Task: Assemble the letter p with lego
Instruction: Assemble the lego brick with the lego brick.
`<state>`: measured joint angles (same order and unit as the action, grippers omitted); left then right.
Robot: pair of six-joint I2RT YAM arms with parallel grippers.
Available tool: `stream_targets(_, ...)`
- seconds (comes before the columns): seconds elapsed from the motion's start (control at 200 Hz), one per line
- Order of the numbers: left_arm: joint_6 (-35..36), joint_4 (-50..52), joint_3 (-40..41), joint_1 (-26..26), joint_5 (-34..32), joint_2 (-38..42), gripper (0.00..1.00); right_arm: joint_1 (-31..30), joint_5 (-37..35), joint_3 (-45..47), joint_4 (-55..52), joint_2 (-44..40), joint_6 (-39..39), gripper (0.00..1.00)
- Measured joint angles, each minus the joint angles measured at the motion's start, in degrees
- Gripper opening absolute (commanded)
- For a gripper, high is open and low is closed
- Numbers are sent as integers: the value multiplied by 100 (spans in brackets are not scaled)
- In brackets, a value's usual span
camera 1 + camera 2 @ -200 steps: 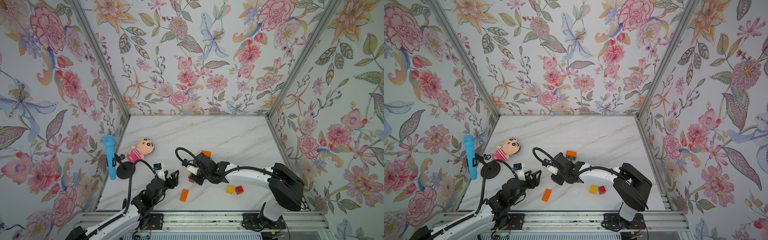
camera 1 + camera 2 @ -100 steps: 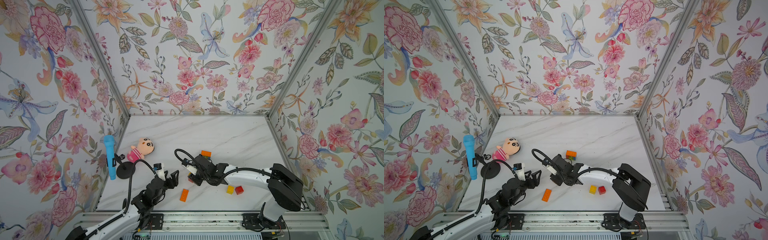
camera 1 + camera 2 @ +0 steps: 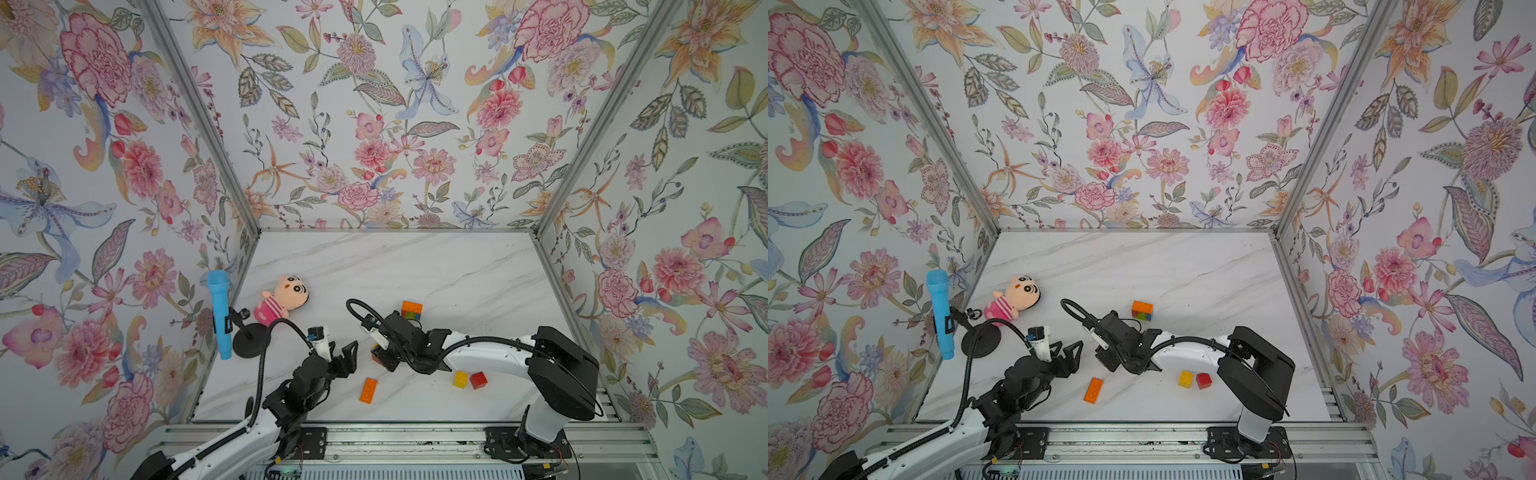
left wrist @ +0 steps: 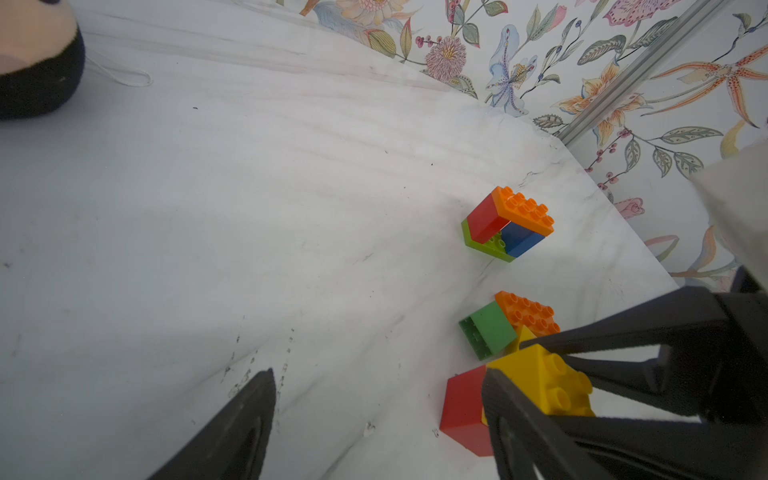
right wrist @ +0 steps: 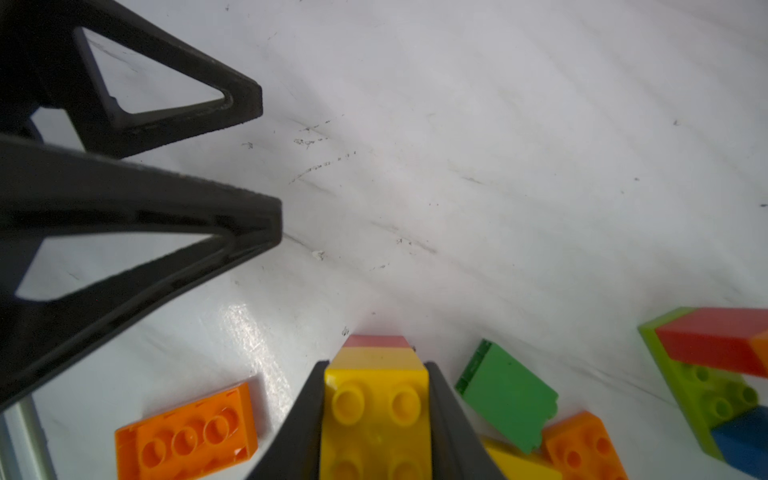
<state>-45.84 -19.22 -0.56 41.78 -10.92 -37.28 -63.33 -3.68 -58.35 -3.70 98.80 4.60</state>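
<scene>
My right gripper [image 5: 376,399] is shut on a yellow lego brick [image 5: 374,432] that sits on a red one [image 4: 461,405], low over the table; in a top view it is at centre front [image 3: 381,354]. My left gripper [image 4: 380,399] stands open just left of it [image 3: 344,351], and its near finger [image 4: 511,415] is beside the held stack. A green brick [image 4: 486,330] and an orange brick [image 4: 528,313] lie by the right gripper. An assembled orange, red, blue and green block [image 3: 411,309] stands behind. A long orange brick [image 3: 368,390] lies in front.
A small yellow brick [image 3: 460,379] and a small red brick [image 3: 478,380] lie under the right arm. A pink plush doll [image 3: 282,299] and a blue microphone [image 3: 219,311] on a black stand sit at the left wall. Flowered walls enclose three sides.
My right gripper has edged slightly left with its yellow and red bricks, closer to the left gripper. The left gripper has stayed open and nearly still.
</scene>
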Motion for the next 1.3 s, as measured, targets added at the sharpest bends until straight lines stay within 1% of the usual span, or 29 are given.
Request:
stream_targets(0.295,0,9,0,0,-24,129,82,2,17,-136,-142,35,-2,0)
stream_targets(0.525,2,13,0,0,-24,138,82,2,44,-315,-474,55,-2,15)
stream_targets(0.721,2,28,0,0,-24,184,82,2,92,-361,-592,55,-4,25)
stream_targets(0.781,4,28,0,0,-24,184,82,2,116,-363,-601,55,-4,30)
stream_targets(0.876,4,28,0,0,-24,184,82,2,133,-363,-597,52,-4,35)
stream_targets(1.076,15,31,0,0,-26,192,82,2,214,-323,-616,26,-15,53)
stream_targets(1.201,24,31,0,0,-31,192,82,2,271,-249,-638,-133,-15,63)
stream_targets(1.301,42,31,0,0,-39,192,83,35,354,-195,-636,-352,-52,68)
